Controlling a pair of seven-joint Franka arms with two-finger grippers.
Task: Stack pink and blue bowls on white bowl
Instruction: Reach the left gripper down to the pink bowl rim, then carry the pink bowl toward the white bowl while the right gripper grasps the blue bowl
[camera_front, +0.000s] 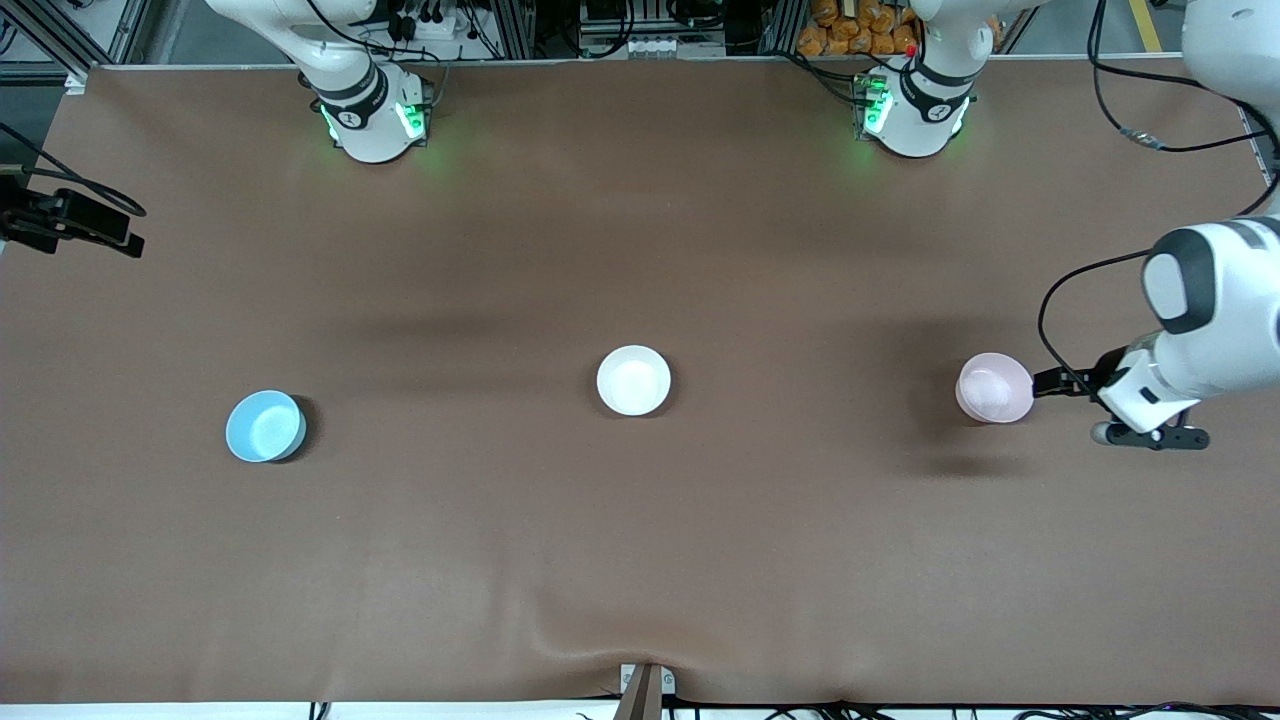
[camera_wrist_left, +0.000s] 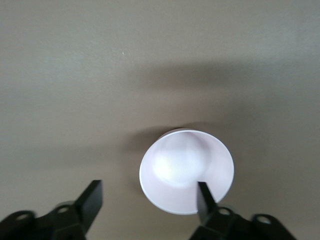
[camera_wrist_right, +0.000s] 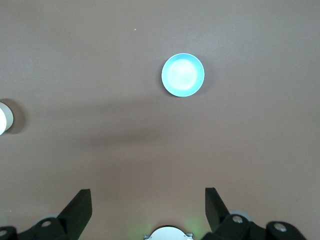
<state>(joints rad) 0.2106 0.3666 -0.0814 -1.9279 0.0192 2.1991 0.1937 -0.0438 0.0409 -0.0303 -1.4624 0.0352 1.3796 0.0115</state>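
Note:
The white bowl (camera_front: 633, 380) stands mid-table. The pale pink bowl (camera_front: 993, 387) stands toward the left arm's end, and the sky-blue bowl (camera_front: 265, 426) toward the right arm's end. My left gripper (camera_front: 1070, 405) is open and still above the table, coming down toward the pink bowl. In the left wrist view (camera_wrist_left: 148, 200) one finger (camera_wrist_left: 204, 197) overlaps the rim of the pink bowl (camera_wrist_left: 186, 170) and the other finger is over bare cloth. My right gripper (camera_wrist_right: 148, 205) is open, empty and high above the table. Its view shows the blue bowl (camera_wrist_right: 183, 75) and an edge of the white bowl (camera_wrist_right: 4, 117).
The brown cloth (camera_front: 640, 560) covers the table and has a wrinkle near the front edge. My black right gripper sticks in at the right arm's end. A metal bracket (camera_front: 645, 690) sits at the front edge. The arm bases (camera_front: 375, 115) stand along the back.

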